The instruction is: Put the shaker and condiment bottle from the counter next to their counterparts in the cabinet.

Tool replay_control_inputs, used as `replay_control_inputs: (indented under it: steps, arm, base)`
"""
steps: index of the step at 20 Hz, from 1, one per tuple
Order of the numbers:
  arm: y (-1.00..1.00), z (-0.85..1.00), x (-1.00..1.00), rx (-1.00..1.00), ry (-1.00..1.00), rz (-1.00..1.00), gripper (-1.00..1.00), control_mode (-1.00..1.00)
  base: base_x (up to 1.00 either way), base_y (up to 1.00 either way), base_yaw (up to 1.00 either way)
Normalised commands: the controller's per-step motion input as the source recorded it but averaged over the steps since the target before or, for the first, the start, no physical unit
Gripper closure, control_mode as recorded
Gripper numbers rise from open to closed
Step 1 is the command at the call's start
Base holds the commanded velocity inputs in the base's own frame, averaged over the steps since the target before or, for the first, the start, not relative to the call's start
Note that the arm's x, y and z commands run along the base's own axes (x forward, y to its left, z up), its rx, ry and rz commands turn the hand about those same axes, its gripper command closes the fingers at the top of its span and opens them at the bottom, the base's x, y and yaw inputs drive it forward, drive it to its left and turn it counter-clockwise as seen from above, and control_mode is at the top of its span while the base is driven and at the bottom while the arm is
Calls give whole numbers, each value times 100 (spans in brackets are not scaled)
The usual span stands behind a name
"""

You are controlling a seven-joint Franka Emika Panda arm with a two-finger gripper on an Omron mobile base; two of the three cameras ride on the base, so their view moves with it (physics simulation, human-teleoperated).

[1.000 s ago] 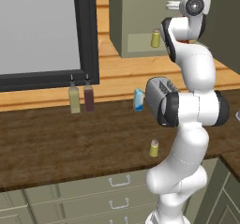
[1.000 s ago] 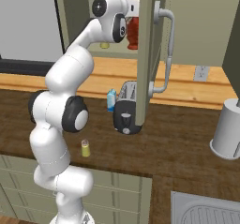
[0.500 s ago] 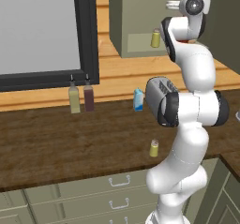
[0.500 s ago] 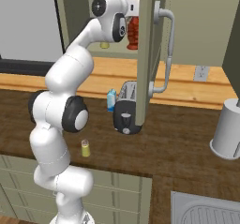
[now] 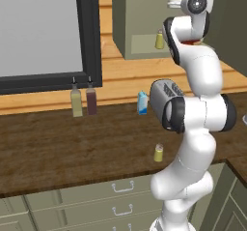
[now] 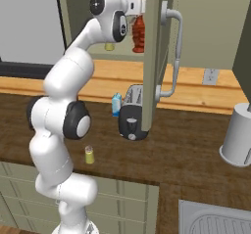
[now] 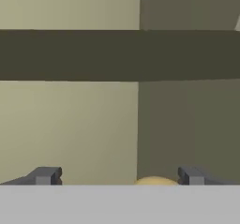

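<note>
The pincer is spread wide and holds nothing, its two dark fingertips far apart at the bottom of the hand view. Between them, nearer the right tip, shows the tan stopper of the bottle, just below the pincer. Ahead is the olive inner wall of the cabinet, crossed by a dark band.

In the right base view the arm reaches up into the open cabinet, and the dark red ribbed bottle stands on the shelf just under the hand. A small yellow-green shaker stands on the same shelf beside it, partly hidden by the arm; the left base view shows it too.

The other shaker stands far below on the brown worktop, close to the arm's base.
</note>
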Motion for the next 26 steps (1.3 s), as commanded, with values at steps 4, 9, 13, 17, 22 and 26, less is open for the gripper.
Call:
replay_control_inputs:
  steps: [4,9,13,17,22,26]
  arm:
    - [1,2,-34,0,-9,0,-100,-100]
    - [-3,0,-50,0,-13,0,-100,-100]
    - [0,0,-56,0,-11,0,-100,-100]
    - [6,0,-53,0,-7,0,-100,-100]
    - [15,0,-55,0,-5,0,-100,-100]
    - [19,0,-72,0,-7,-4,-100,-100]
  base:
    - [0,0,0]
    - [0,0,0]
    - [0,0,0]
    - [0,0,0]
    - [0,0,0]
    - [0,0,0]
